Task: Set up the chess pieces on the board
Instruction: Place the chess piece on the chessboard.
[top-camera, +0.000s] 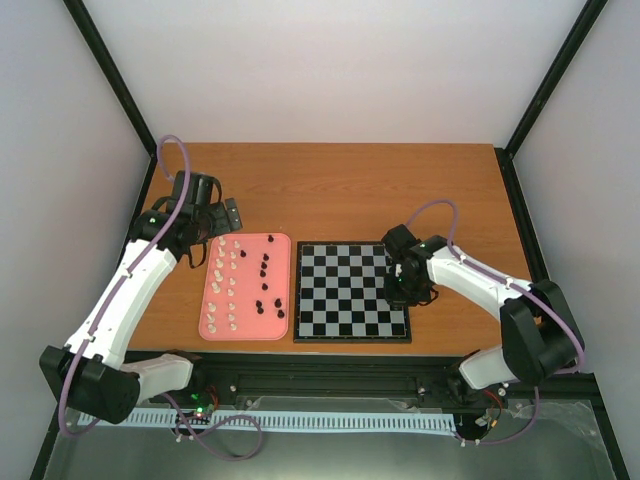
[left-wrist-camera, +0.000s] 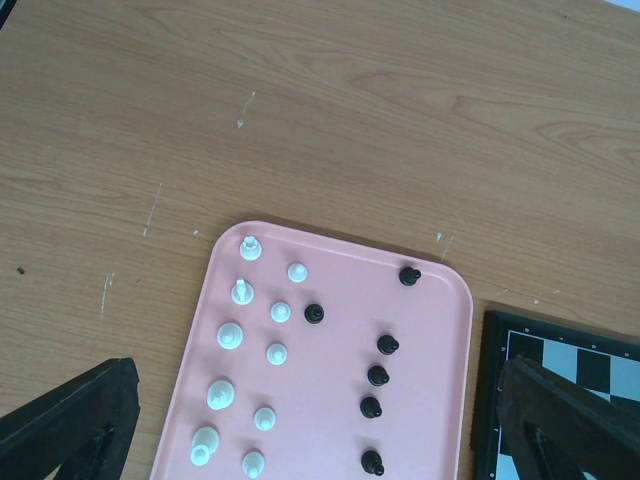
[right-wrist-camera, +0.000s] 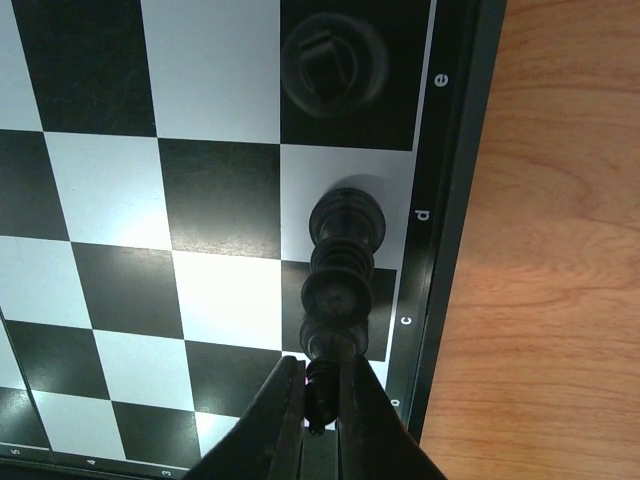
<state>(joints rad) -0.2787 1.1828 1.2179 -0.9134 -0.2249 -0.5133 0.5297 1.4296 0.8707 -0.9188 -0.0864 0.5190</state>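
1. Pink tray (left-wrist-camera: 440, 300) is in the lower middle of the left wrist view. The left gripper (left-wrist-camera: 318, 368) is held with jaws wide apart over white pieces (left-wrist-camera: 231, 335) and loose black pieces (left-wrist-camera: 377, 376).
2. Only in the right wrist view is the right gripper (right-wrist-camera: 321, 380) seen clamped on a held black piece (right-wrist-camera: 319, 400), at bottom centre, by the board (right-wrist-camera: 220, 200) edge.
3. Placed black pieces (right-wrist-camera: 347, 215) are lined up there; in the top view that edge is covered by the gripper.
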